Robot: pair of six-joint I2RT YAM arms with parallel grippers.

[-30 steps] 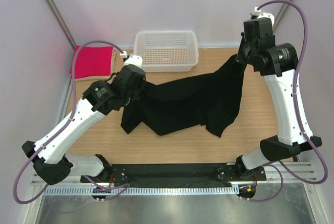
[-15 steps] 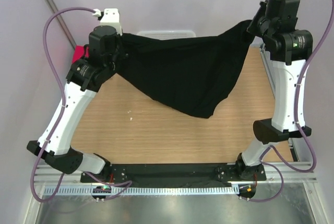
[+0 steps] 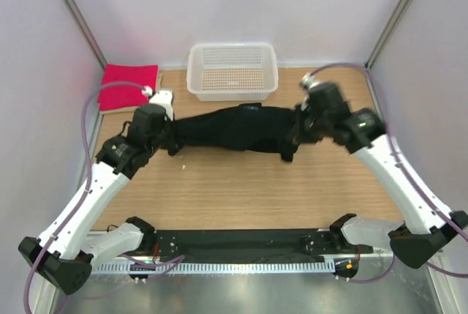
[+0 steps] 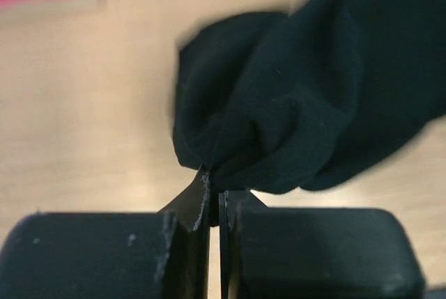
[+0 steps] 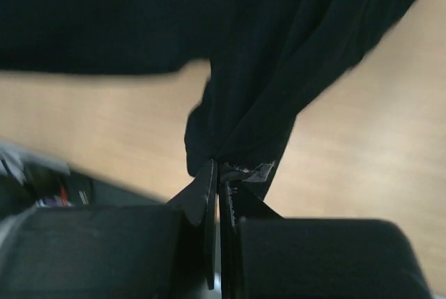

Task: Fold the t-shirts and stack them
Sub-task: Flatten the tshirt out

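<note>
My left gripper pinched tight on one end of the black t-shirt, my right gripper clamped on the other end, shirt strung between them in a bunched band, just in front of the basket, pink-red shirt folded at the table far-left corner.

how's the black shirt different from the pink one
The black shirt is bunched into a band, pinched at its ends by the left tool and right tool; the pink shirt lies folded flat, untouched. Black sits mid-table, pink at the far-left corner. Both are cloth.
</note>
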